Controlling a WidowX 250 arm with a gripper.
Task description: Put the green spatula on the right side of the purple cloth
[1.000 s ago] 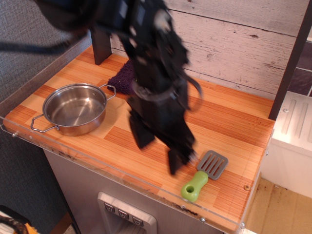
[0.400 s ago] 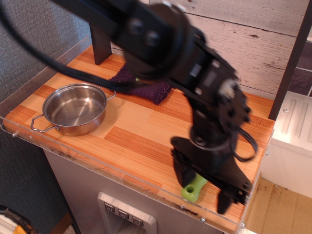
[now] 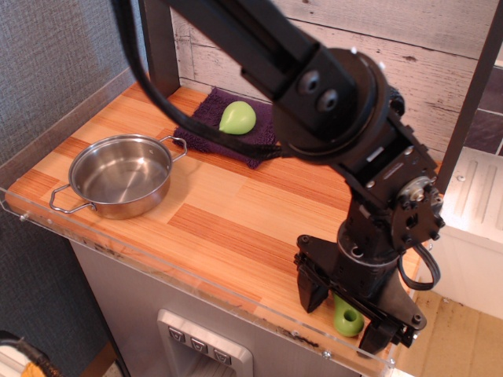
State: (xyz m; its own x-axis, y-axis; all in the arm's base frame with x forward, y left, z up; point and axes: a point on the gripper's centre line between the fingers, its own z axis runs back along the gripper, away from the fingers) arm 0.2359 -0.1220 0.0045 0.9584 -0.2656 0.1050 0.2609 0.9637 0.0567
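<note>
I see a wooden table [image 3: 236, 212] against a whitewashed plank wall [image 3: 440, 71]; grey textured panel [image 3: 55, 55] at left

A steel pot [image 3: 120, 174] with two wire loop handles stands upright at the left of the frame on a wooden tabletop [image 3: 236, 204] of striped orange and pale planks. Its inside looks bare and shiny. A smooth green pear-shaped object [image 3: 236, 118] lies in the upper middle of the frame. A clear plastic rim [image 3: 157, 263] runs along the table's front edge. Behind, a whitewashed plank wall [image 3: 440, 55] fills the upper right, and a grey textured wall [image 3: 55, 55] the upper left.
</note>
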